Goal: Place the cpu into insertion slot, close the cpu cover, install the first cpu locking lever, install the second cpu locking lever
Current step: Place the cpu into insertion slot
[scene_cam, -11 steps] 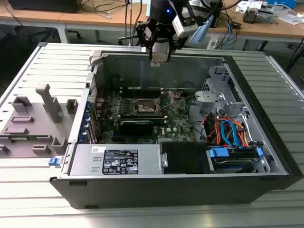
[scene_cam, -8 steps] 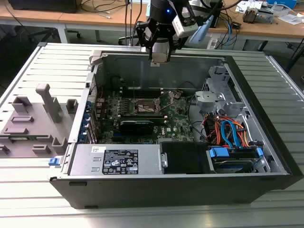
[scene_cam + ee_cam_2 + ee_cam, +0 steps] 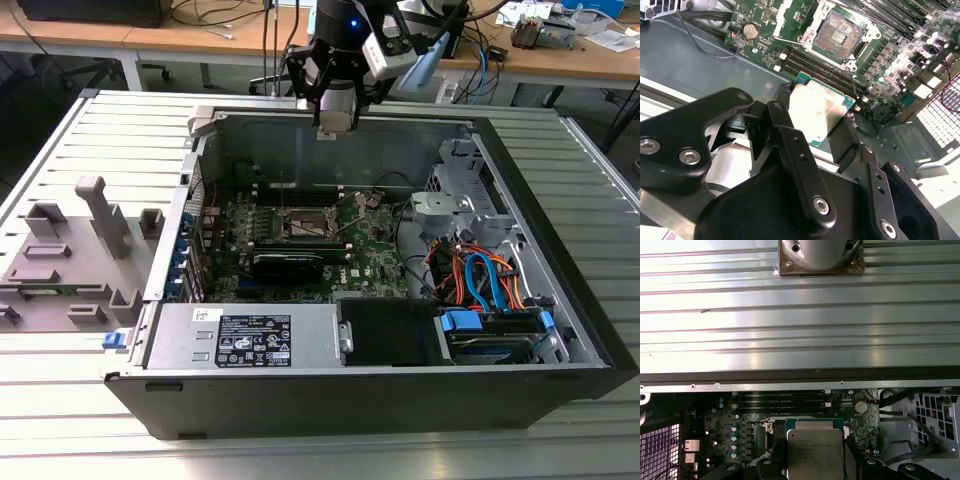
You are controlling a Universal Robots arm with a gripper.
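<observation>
The gripper (image 3: pixel 815 122) is clamped on the cpu (image 3: pixel 816 111). Its black fingers (image 3: pixel 842 142) press on two opposite edges of the chip, whose silvery metal top faces the camera in both wrist views and is printed with small text in the first wrist view (image 3: pixel 815 452). The chip is held in the air, clear of the green motherboard (image 3: pixel 765 17) beneath it. The insertion slot (image 3: pixel 839 36) lies well apart from the chip, beyond a row of long black memory slots (image 3: pixel 812 64). Its dark centre is bare, and the cpu cover (image 3: pixel 781 11) appears swung open at its side. A round coin battery (image 3: pixel 750 31) sits on the board near that cover. In the exterior view the gripper (image 3: pixel 335 118) hangs over the far wall of the open computer case (image 3: pixel 400 400), with the slot (image 3: pixel 300 225) lower down inside the case, which rests on a ribbed metal table (image 3: pixel 90 380).
</observation>
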